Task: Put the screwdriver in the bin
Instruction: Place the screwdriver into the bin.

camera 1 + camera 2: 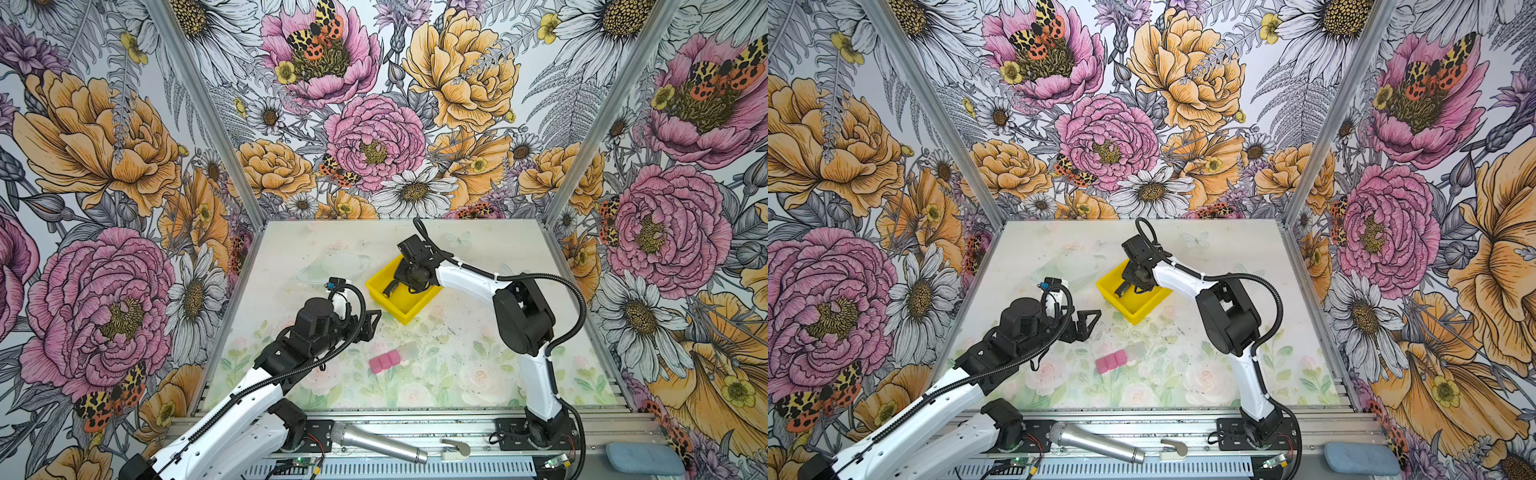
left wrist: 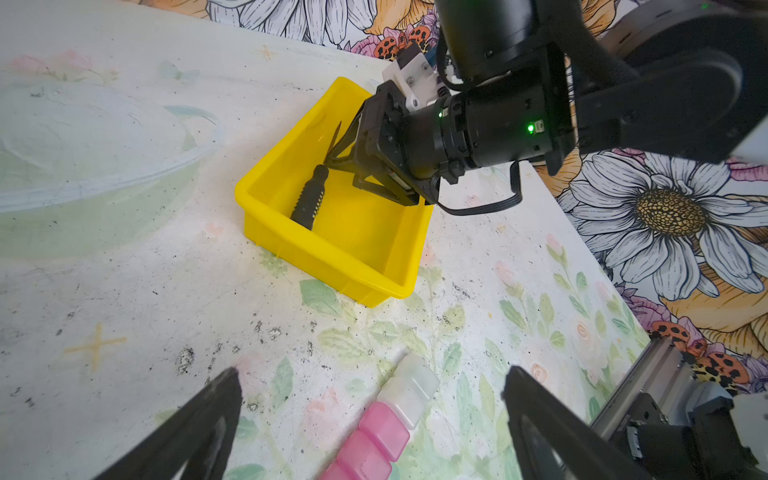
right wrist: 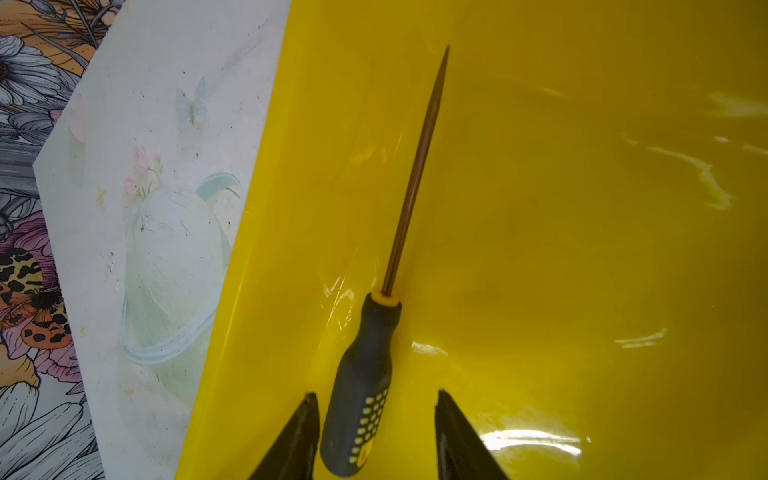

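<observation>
The screwdriver (image 3: pixel 361 374), with a black handle dotted yellow and a thin shaft, lies on the floor of the yellow bin (image 3: pixel 582 249). My right gripper (image 3: pixel 376 394) is open, one finger on each side of the handle with a gap on both sides. Both top views show the right gripper (image 1: pixel 395 284) (image 1: pixel 1124 286) dipping into the bin (image 1: pixel 405 318) (image 1: pixel 1133 318). The left wrist view shows the screwdriver (image 2: pixel 309 199) along the bin's (image 2: pixel 332 257) wall. My left gripper (image 2: pixel 371 372) is open and holds nothing, hovering near the bin's left corner (image 1: pixel 372 322).
A pink and clear block cluster (image 1: pixel 384 360) (image 2: pixel 374 436) lies on the table in front of the bin. A silver microphone (image 1: pixel 380 442) rests on the front rail, with a blue pad (image 1: pixel 644 457) at the front right. Floral walls close three sides.
</observation>
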`<state>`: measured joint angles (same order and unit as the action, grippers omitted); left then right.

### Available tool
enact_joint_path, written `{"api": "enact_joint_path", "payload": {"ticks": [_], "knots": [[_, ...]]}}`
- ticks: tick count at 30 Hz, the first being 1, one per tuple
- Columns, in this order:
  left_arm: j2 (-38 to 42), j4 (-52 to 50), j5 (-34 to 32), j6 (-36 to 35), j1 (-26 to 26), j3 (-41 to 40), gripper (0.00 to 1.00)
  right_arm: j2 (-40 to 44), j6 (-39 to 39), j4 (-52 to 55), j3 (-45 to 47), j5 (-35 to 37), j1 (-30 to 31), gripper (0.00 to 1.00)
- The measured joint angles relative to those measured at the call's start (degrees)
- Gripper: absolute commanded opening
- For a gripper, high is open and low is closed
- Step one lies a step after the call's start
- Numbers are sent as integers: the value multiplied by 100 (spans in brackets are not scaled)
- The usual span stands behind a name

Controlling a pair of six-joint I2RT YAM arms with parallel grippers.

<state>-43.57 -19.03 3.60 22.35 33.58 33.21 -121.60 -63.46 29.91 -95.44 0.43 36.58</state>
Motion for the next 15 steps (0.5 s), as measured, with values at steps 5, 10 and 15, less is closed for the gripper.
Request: {"api": "enact_joint_path", "payload": {"ticks": [5,10,15], "knots": [[131,0,-22,0,-153,-2,99,313,76,2,2,107,0,62],[61,-138,-330,9,-595,76,99,852,302,0,118,323,0,69],[-122,-350,-785,48,-1464,205,99,1641,680,7,531,673,-2,74]]}}
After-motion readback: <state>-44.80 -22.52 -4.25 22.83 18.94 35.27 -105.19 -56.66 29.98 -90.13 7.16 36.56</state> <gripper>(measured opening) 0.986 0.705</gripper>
